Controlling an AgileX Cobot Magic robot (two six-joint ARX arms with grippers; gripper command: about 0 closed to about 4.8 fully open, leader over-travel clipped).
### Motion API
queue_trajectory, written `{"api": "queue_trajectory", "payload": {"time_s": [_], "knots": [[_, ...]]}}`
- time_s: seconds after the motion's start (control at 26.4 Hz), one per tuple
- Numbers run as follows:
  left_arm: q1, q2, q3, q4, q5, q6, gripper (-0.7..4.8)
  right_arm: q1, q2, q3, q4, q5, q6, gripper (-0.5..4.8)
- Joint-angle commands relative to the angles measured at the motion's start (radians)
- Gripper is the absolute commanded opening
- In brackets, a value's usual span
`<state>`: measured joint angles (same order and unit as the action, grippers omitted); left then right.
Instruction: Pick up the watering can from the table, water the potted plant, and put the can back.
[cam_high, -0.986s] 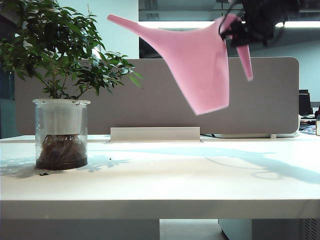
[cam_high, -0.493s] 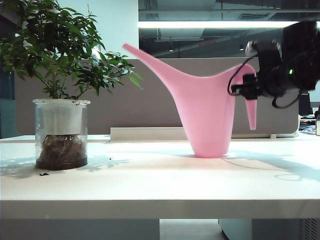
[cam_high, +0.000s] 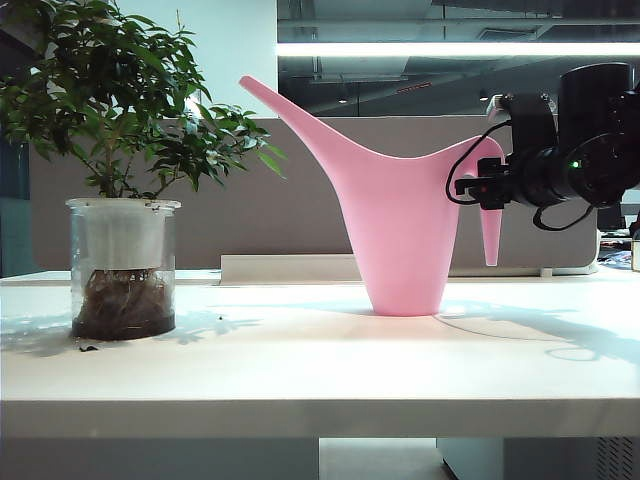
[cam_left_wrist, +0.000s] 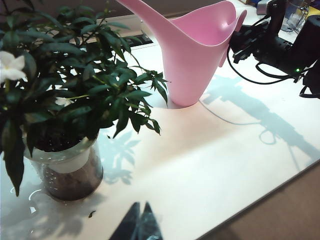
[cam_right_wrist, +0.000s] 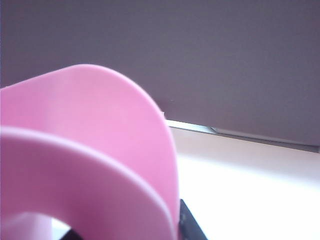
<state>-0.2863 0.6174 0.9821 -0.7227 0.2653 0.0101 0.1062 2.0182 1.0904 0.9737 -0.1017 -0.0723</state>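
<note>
Watering can (cam_high: 400, 230) unlabelled, upright on table (cam_high: 300, 370)

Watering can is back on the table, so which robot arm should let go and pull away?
Right. The right gripper is at the watering can handle; the left gripper hangs near the potted plant, touching nothing.

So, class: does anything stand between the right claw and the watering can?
Nothing visible does. The right claw is already at the handle of the watering can, which stands upright on the table. The left claw hovers near the potted plant.
</note>
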Motion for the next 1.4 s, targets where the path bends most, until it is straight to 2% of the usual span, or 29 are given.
{"api": "queue_trajectory", "payload": {"time_s": [0.04,0.08,0.19,0.38,0.42,0.49,0.95,0.99,1.02,1.1,1.21,1.25,1.4], "knots": [[0.002,-0.001,0.002,0.006,0.001,0.005,0.03,-0.001,-0.014,0.006,0.016,-0.012,0.018,1.83],[0.002,-0.001,0.002,0.006,0.001,0.005,0.03,-0.001,-0.014,0.006,0.009,-0.017,0.018,1.97],[0.002,-0.001,0.002,0.005,0.002,0.005,0.03,-0.001,-0.015,0.005,-0.006,-0.06,0.018,2.8],[0.002,-0.001,0.002,0.006,0.001,0.005,0.03,-0.001,-0.029,0.004,-0.057,-0.061,0.018,2.99],[0.002,-0.001,0.002,0.006,0.001,0.005,0.03,-0.001,-0.035,0.004,-0.076,-0.061,0.018,3.33],[0.002,-0.001,0.002,0.005,0.002,0.005,0.03,-0.001,-0.056,0.002,-0.133,-0.061,0.018,3.59],[0.002,-0.002,0.002,0.006,0.004,0.005,0.03,-0.001,-0.329,-0.294,-0.133,-0.054,0.017,3.59],[0.002,-0.002,0.002,0.005,0.004,0.005,0.03,-0.001,-0.375,-0.338,-0.132,-0.053,0.017,3.43],[0.002,-0.002,0.002,0.005,0.004,0.005,0.03,-0.001,-0.414,-0.372,-0.131,-0.053,0.017,2.97],[0.002,-0.001,0.002,0.005,0.004,0.005,0.03,-0.001,-0.505,-0.441,-0.132,-0.054,0.016,1.49],[0.002,-0.001,0.002,0.005,0.005,0.005,0.03,-0.001,-0.647,-0.541,-0.132,-0.055,0.017,0.19],[0.002,-0.002,0.002,0.005,0.004,0.005,0.03,0.0,-0.692,-0.569,-0.132,-0.055,0.018,-0.09],[0.002,-0.002,0.002,0.005,0.004,0.005,0.03,0.008,-0.906,-0.697,-0.14,-0.056,0.047,-0.07]]}}
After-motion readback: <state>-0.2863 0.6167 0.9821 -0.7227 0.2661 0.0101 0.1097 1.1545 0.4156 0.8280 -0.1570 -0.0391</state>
